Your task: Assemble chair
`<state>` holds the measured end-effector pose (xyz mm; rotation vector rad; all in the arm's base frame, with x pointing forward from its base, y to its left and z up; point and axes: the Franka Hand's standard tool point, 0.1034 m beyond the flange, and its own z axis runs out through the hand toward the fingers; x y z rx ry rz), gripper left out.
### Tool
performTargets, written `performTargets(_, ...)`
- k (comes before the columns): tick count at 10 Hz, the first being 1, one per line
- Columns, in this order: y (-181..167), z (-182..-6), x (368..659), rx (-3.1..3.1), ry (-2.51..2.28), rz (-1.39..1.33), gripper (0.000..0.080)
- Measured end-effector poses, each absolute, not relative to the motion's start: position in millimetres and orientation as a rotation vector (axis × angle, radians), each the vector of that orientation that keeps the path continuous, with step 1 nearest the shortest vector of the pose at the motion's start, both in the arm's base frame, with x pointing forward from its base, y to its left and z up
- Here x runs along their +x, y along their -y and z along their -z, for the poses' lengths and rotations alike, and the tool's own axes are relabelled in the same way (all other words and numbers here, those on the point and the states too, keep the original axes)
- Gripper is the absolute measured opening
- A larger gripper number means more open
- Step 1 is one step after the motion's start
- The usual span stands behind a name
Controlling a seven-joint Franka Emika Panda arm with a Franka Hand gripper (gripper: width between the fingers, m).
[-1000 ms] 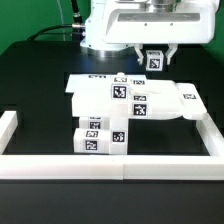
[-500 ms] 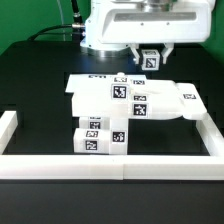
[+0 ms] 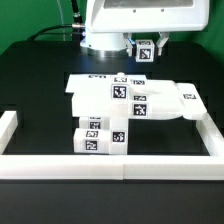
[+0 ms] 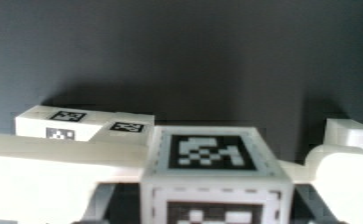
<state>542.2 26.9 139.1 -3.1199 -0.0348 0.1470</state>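
One arm: the white robot arm (image 3: 140, 18) fills the far top of the exterior view, above the black table (image 3: 40, 75).
Pincer: the gripper (image 3: 144, 42) hangs well above the table, its pale fingers (image 3: 128, 42) pinching a small white block (image 3: 144, 50) with a tag on its face.
Held block, wrist view: the block (image 4: 210, 165) fills the near part of the picture, one tag on top and another on its front; a finger (image 4: 103, 198) shows at its side.
Chair parts: the chair (image 3: 125, 110) lies mid-table as a cluster of matte white pieces, a flat panel (image 3: 160, 100) on top spreading toward the exterior view's right.
Under the panel: chunky bars (image 3: 100, 138) stacked on the near side, their near faces close to the border wall.
Containers: the low white border wall (image 3: 110, 166) fences the near edge and turns up both sides, so the pieces sit inside a shallow pen; its far side is open.
Labels: square black-and-white tags sit on the panel, the bars and the held block; they carry patterns only, no readable writing.
Marker board: a thin flat white board (image 3: 95, 78) with tags shows at the far edge of the cluster, partly covered by it.
Wrist view, background: a white piece with two tags (image 4: 80, 122) and another white piece (image 4: 347, 145) lie below the held block.
Open room: bare black table on the exterior view's left of the cluster and between the cluster and the arm's base; the near side is tight against the wall.
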Motion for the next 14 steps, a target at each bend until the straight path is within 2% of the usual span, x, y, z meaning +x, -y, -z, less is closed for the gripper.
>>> performTargets(1, -18.3, -142.1, 546.9, -3.116, 0.083, -0.153, 0.0285)
performTargets(3, -5.0, -163.2, 569.9, -3.108, 0.092, -0.157, 0.0285)
performTargets(7, -6.0, -157.2, 565.8, -3.109, 0.101, -0.163, 0.0285)
performTargets(9, 6.8, -151.5, 570.2, -3.12, 0.202, -0.085, 0.0285)
performTargets(14, 9.1, -148.7, 571.7, -3.12, 0.242, -0.077, 0.0285)
